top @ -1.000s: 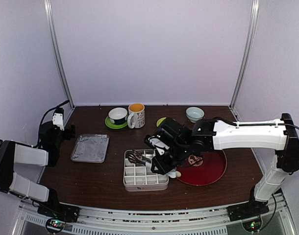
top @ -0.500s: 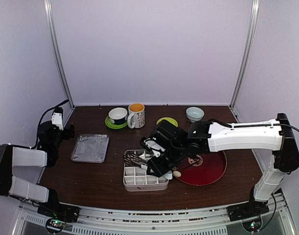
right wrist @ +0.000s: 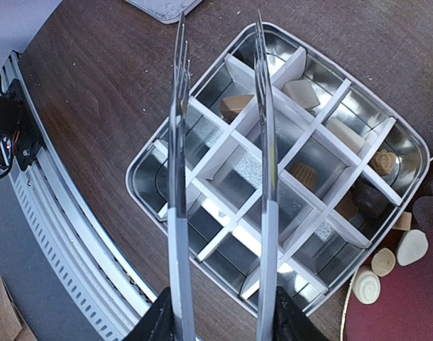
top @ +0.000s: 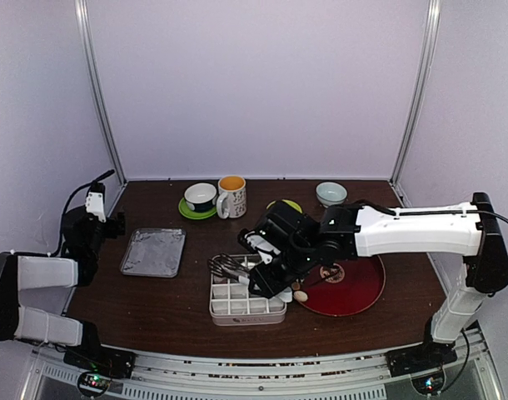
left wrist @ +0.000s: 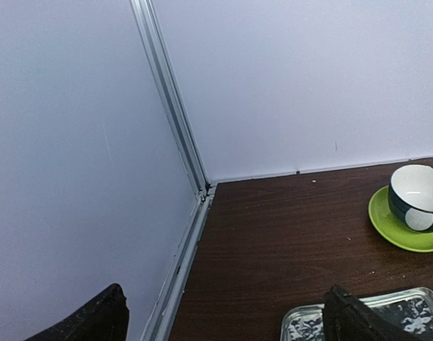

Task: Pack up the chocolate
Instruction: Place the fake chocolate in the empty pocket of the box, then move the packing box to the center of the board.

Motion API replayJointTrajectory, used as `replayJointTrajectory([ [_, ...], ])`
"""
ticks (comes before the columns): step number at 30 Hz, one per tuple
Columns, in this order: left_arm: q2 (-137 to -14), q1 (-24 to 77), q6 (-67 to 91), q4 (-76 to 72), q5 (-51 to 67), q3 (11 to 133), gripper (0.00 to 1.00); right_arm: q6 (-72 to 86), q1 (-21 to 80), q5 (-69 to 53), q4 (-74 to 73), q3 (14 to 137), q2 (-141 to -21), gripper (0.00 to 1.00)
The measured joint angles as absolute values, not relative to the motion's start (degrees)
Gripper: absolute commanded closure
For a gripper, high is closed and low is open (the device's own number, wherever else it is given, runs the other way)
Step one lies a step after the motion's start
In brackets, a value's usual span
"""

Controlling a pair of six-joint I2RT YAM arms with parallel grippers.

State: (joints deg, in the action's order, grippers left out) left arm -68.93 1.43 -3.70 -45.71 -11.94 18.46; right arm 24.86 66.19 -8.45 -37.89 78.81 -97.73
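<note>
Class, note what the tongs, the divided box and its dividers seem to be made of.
The tongs: polished metal, probably steel; bright mirror-like arms. The box: thin shiny metal, likely tin; reflective walls. The dividers: matte white, card or plastic; cannot tell which.

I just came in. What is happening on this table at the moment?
The right gripper holds metal tongs above a divided tin box. The tongs are empty, with their tips apart over the box. Several compartments already hold a chocolate; many others are empty. A few more pieces lie by the edge of the red plate beside the box. The left gripper is open, holds nothing and is off to the side near the foil tray.
</note>
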Motion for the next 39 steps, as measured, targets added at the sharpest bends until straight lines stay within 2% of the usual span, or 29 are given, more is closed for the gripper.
replayJointTrajectory([
  [9,-60.16,1.45,3.05,-34.35,-13.3,19.79,0.02,24.56,66.13,-3.84,-38.0,77.76,-91.79,0.59],
  [19,-56.18,1.48,23.14,-19.0,-14.06,23.33,0.02,25.21,65.52,-1.45,-37.95,71.85,-85.73,0.59],
  [32,-56.86,1.98,30.35,-6.35,4.51,24.64,0.03,27.4,65.06,3.01,-39.0,65.21,-75.61,0.6],
  [39,-53.76,7.11,31.38,2.76,10.31,26.04,0.06,28.67,64.25,4.38,-39.27,61.19,-72.95,0.6],
])
